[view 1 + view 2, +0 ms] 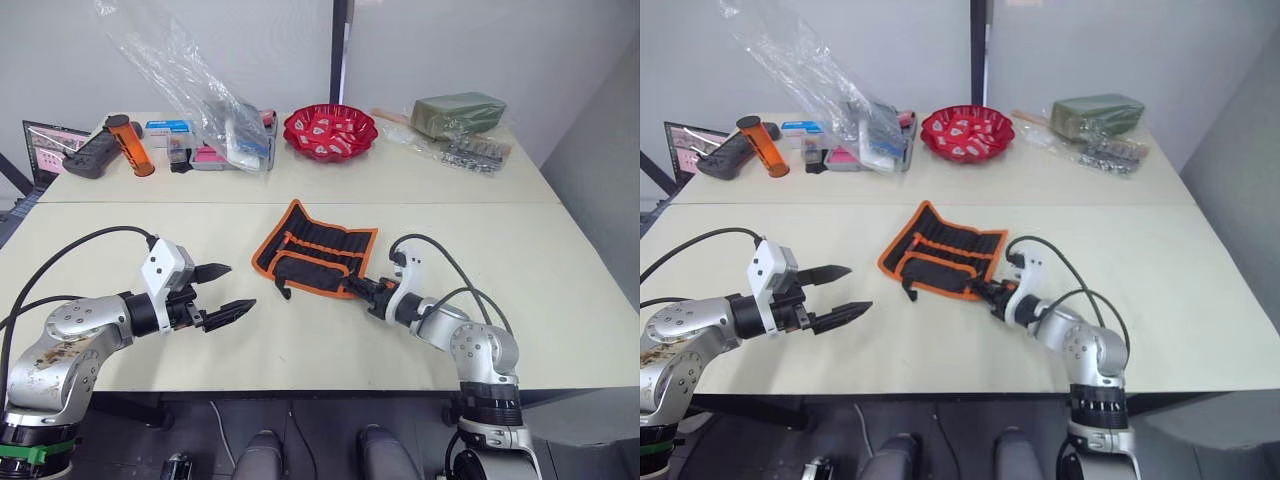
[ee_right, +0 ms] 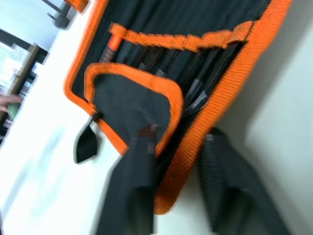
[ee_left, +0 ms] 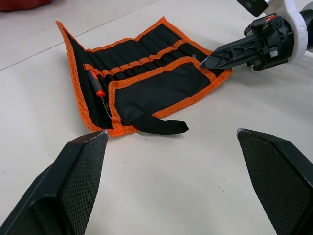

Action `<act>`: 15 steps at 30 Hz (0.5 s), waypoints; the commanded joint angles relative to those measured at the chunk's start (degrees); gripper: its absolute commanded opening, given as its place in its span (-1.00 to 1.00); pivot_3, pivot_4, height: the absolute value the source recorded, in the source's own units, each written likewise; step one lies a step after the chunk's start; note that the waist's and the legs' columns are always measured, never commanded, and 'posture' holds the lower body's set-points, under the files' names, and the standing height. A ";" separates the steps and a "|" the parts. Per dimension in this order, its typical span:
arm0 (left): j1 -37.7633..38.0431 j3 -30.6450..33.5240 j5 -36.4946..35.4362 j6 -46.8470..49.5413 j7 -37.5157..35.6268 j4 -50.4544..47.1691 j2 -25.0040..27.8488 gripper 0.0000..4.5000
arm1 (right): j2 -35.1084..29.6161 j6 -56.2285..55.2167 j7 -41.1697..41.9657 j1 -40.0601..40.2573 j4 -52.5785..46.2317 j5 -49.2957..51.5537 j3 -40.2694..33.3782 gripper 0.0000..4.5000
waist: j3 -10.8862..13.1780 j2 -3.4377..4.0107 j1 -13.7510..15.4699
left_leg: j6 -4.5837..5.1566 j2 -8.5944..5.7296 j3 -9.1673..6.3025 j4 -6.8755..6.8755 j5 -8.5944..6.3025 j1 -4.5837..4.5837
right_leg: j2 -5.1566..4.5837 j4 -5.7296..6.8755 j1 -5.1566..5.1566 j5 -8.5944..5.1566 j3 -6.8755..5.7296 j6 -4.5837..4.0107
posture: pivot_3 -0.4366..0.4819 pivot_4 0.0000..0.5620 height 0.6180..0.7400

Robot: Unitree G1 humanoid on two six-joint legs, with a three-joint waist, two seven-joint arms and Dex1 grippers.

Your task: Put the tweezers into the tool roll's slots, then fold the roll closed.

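Note:
The tool roll (image 1: 315,250) lies open in the middle of the table, black with orange edging. Its lower flap (image 3: 156,90) is folded up over the slots (image 2: 166,58), and its black strap (image 3: 161,126) trails onto the table. Slim black tweezers (image 2: 198,90) sit in the slots at the roll's right end, and a red-handled tool (image 3: 98,88) sits at its left end. My right gripper (image 1: 358,284) is at the roll's near right corner, with its fingers closing over the orange edge. My left gripper (image 1: 240,287) hovers open to the left of the roll, apart from it.
At the back of the table stand a red bowl (image 1: 330,130), a clear plastic bag (image 1: 190,70) over small boxes, an orange cylinder (image 1: 132,147) and a wrapped green block (image 1: 458,112). Black cables loop beside both arms. Bare tabletop lies in front of the roll.

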 commanded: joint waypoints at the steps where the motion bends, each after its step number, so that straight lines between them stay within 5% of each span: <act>1: -0.04 -0.11 1.61 -2.31 0.11 0.14 0.66 1.00 | -1.31 0.22 0.55 0.62 -1.68 1.29 -1.36 -0.99 | 0.00 0.00 0.14 | 0.00 0.00 0.00 0.00 0.00 0.00 | 0.00 0.00 0.00 0.00 0.00 0.00 | -0.05 -0.47 1.00; 15: -0.47 -2.13 2.07 -4.66 -1.43 2.39 0.12 1.00 | -17.21 9.59 8.07 0.21 -4.57 6.56 -1.86 -0.99 | 0.02 0.02 0.64 | 0.00 -0.02 0.02 0.02 0.00 -0.05 | -0.03 -0.03 -0.02 0.00 0.00 0.00 | -0.05 -0.47 1.00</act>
